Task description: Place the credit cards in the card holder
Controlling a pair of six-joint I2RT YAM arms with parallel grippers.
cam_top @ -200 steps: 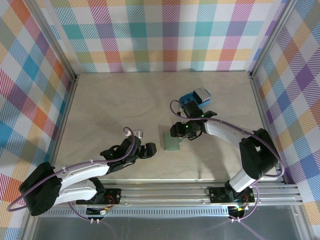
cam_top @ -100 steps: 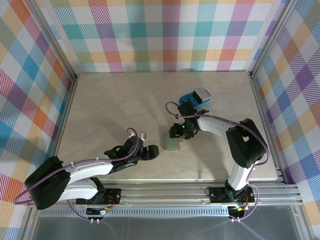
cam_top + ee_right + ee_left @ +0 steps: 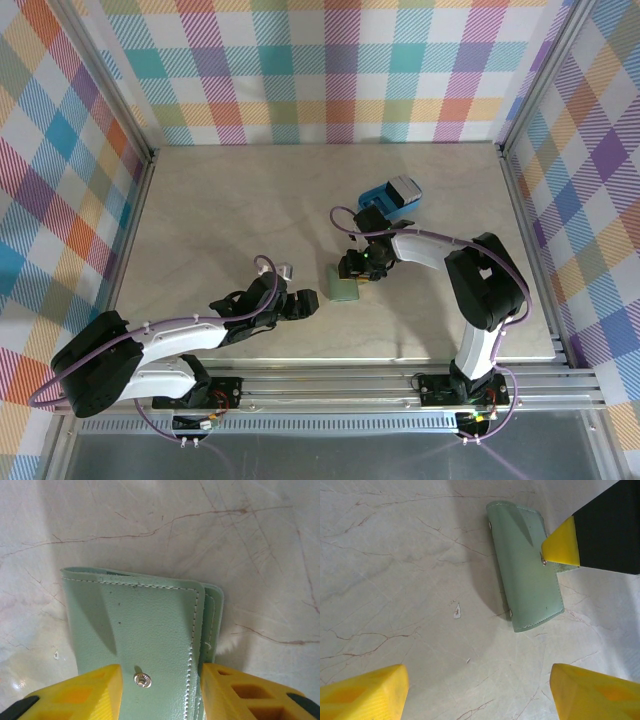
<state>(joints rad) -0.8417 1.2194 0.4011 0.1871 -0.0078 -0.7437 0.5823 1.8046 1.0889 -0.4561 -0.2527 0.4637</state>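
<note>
The card holder [image 3: 343, 285] is a sage-green wallet lying flat near the table's middle. It also shows in the left wrist view [image 3: 525, 580] and the right wrist view [image 3: 150, 625], snap stud up. My right gripper [image 3: 356, 272] is down on it, jaws partly apart [image 3: 160, 685]: one fingertip [image 3: 85, 692] rests on the wallet's face by the stud, the other stands at its right edge. My left gripper [image 3: 305, 303] hovers open [image 3: 477, 695] over bare table just left of the wallet. A grey-white credit card [image 3: 405, 187] appears to lie on the blue tray.
The blue plastic tray [image 3: 378, 200] stands just behind the right gripper. Metal frame rails [image 3: 520, 250] and plaid walls bound the table on three sides. Bare marble-patterned tabletop [image 3: 230, 210] stretches to the left and back.
My left gripper has barely moved. The right arm has folded in and its jaws have narrowed slightly over the wallet, which has stayed put.
</note>
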